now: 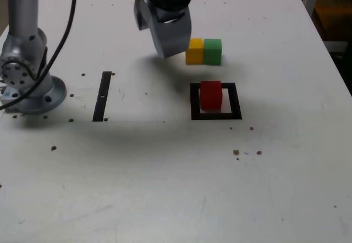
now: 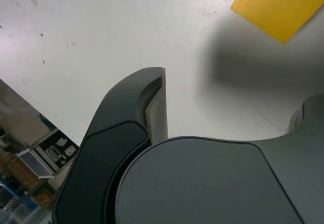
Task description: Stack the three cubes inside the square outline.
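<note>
Closest to the lens in the wrist view are the dark jaws of my claw [image 2: 233,96], spread open with pale surface [image 1: 137,171] showing between them. Beyond them I see part of the yellow cube [image 1: 194,51]. From the exterior view, I hang tilted above the surface, just to the left of that yellow cube and covering a bit of its edge. The green cube [image 1: 212,51] sits right against it on the exterior view's right. The red cube [image 1: 210,95] stands inside the square outline [image 1: 237,103], toward the border's left side in the exterior view, with the white centre showing to its right. Well apart to the exterior view's left lies a narrow black strip [image 1: 102,96], and beyond that stands my arm's base [image 1: 41,97], with a black cable [image 1: 61,45] curving past it.
</note>
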